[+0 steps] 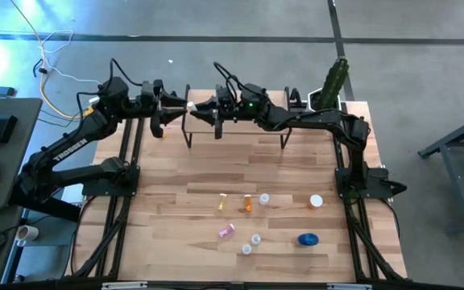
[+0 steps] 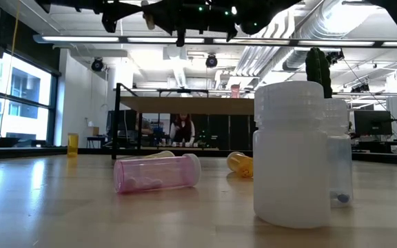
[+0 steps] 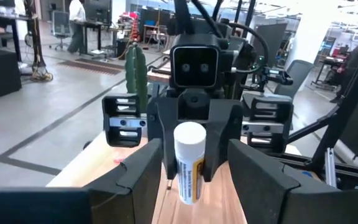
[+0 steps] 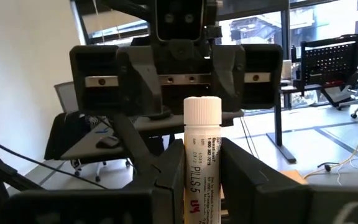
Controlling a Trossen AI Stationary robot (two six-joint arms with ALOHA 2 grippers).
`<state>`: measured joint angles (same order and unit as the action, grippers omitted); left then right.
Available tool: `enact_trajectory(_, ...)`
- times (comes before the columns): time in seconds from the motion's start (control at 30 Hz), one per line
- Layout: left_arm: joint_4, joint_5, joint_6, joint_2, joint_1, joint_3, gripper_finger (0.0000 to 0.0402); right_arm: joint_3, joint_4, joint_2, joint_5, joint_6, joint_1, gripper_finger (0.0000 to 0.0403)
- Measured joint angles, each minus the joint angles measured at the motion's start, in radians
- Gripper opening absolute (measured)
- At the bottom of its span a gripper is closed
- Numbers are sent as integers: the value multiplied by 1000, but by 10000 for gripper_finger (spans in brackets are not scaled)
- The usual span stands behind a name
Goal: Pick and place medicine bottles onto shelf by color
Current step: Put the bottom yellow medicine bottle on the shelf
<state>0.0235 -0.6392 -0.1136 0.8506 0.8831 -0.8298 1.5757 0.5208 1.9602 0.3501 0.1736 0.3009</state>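
Two grippers: they meet tip to tip above the shelf, at the far side of the table.
Right gripper [image 4: 202,177]: clamped tight on the lower body of a labelled bottle [image 4: 202,124], whose white cap points up.
Left gripper [image 3: 194,171]: fingers [image 3: 138,174] part open on either side of the cap end of that bottle, with a gap showing on each side and no contact visible.
Held bottle: in the air over the left part of the shelf, between the two grippers, carried by the right one alone.
Shelf [image 2: 185,105]: a light wood board on thin black legs, standing at the far middle of the table; whether anything stands on top of it I cannot tell.
Table [image 1: 176,177]: wooden slats, with the loose bottles gathered in the near right half.
Far row of loose bottles: a yellowish bottle [image 1: 223,202], an orange bottle [image 1: 248,203] and a white bottle [image 1: 264,198] lie close together; another orange bottle with a white cap [image 1: 316,201] sits apart to their right.
Near row: a pink bottle [image 1: 226,231] lies on its side to the left; two clear bottles [image 1: 255,238] stand near each other in the middle; a blue jar [image 1: 308,239] is to the right.
Cactus [image 1: 334,80]: in a white pot at the far right corner of the table.
Room: a person [image 2: 182,127] shows far behind the shelf in the low view.
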Motion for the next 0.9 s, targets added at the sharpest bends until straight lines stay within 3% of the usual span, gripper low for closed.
enact_trajectory(0.9, -30, -25, -76, 29, -2, 0, 172, 0, 7, 0, -56, 1, -2, 67)
